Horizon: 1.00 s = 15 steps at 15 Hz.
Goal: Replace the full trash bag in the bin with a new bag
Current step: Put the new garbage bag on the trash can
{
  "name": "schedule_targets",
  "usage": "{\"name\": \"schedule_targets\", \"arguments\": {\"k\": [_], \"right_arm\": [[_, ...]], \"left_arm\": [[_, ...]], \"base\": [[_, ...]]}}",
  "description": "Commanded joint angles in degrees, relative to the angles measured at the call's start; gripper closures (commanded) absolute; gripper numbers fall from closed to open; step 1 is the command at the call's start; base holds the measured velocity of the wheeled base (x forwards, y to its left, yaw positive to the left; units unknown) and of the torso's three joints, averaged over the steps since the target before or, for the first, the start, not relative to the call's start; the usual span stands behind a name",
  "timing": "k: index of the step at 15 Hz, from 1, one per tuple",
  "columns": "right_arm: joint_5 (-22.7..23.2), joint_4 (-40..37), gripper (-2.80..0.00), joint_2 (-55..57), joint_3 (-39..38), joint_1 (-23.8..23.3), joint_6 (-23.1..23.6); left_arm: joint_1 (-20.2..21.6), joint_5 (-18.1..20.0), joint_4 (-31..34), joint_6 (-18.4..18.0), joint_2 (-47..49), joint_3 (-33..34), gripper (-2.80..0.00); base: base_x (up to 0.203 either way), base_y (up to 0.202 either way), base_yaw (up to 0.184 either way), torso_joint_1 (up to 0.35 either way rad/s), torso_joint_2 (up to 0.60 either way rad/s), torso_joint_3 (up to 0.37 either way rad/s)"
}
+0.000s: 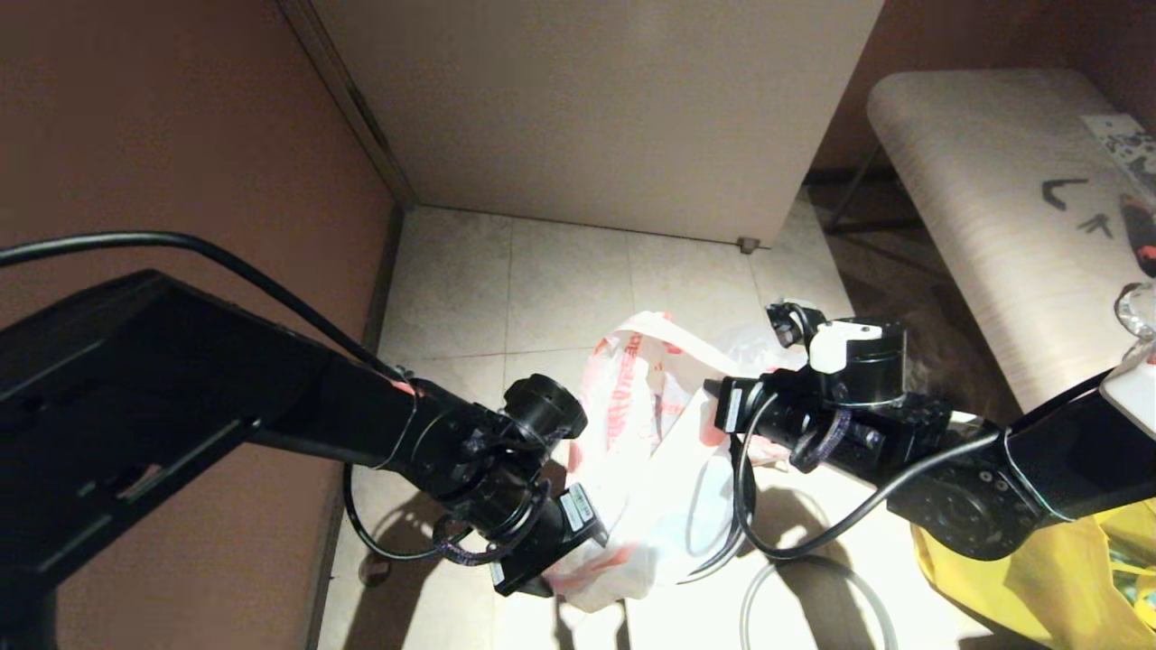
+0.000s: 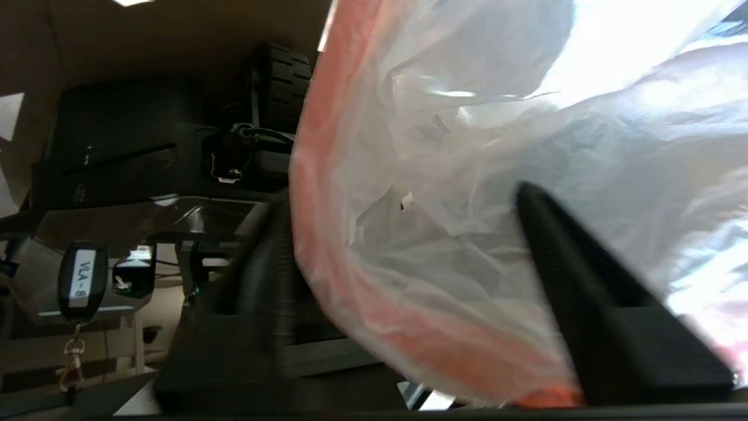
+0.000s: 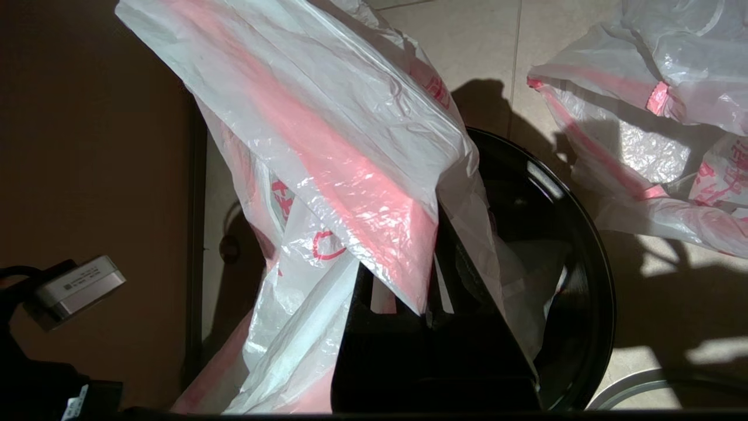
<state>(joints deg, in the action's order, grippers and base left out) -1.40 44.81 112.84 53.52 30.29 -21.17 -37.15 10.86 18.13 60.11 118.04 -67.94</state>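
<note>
The new bag [image 1: 650, 469] hangs limp between my two grippers, translucent white with red-orange edging. My right gripper [image 1: 718, 406] is shut on a folded edge of the new bag [image 3: 350, 193], just above the black bin [image 3: 575, 275]; in the right wrist view the plastic covers its fingertips [image 3: 418, 280]. My left gripper [image 2: 397, 202] stands open, its fingers [image 2: 584, 292] wide apart with the bag's orange rim [image 2: 409, 339] looping between them. The full trash bag [image 3: 654, 146] lies on the floor beyond the bin. In the head view the bag hides the bin.
The loose grey rim ring [image 1: 813, 591] lies on the tiled floor near the robot. A big yellow bag [image 1: 1039, 578] sits at the lower right. A brown wall [image 1: 181, 135] runs along the left, a door [image 1: 596, 108] stands behind, and a pale bench [image 1: 993, 199] stands at the right.
</note>
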Motion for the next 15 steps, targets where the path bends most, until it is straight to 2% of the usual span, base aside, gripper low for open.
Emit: {"name": "schedule_targets", "arguments": {"k": [1,6,8,9,11,13,15], "right_arm": [[0.0,0.3,0.0,0.1,0.0,0.0,-0.1],[-0.8,-1.1,0.0,-2.1,-1.8,-0.1,0.2],[-4.0,-6.6,0.0,-4.8,-5.8,-0.3,3.9],[-5.7,-7.4,0.0,-5.8,-8.2,-0.3,5.9],[-8.1,-7.8,0.0,-7.4,-13.0,-0.3,10.0],[-8.9,-7.9,0.0,-7.3,-18.0,-0.3,12.2],[-9.0,-7.8,0.0,-3.2,-20.3,-0.2,13.4]], "left_arm": [[-0.4,0.0,0.1,0.4,1.1,-0.1,0.0],[-1.8,-1.0,-0.1,-0.2,4.7,-2.0,0.0],[-1.9,-6.8,-0.4,-0.4,5.4,-5.2,0.0],[-2.0,-7.5,-2.5,-0.6,3.4,-4.9,0.0],[-2.6,-10.7,-10.6,-3.1,-0.2,-1.4,0.0],[-3.6,-14.3,-14.7,-7.1,-0.2,1.7,0.0],[-4.3,-17.3,-17.9,-9.0,3.5,4.3,0.0]], "base": [[0.0,0.0,0.0,0.0,0.0,0.0],[0.0,0.0,0.0,0.0,0.0,0.0],[0.0,0.0,0.0,0.0,0.0,0.0],[0.0,0.0,0.0,0.0,0.0,0.0],[0.0,0.0,0.0,0.0,0.0,0.0],[0.0,0.0,0.0,0.0,0.0,0.0],[0.0,0.0,0.0,0.0,0.0,0.0]]}}
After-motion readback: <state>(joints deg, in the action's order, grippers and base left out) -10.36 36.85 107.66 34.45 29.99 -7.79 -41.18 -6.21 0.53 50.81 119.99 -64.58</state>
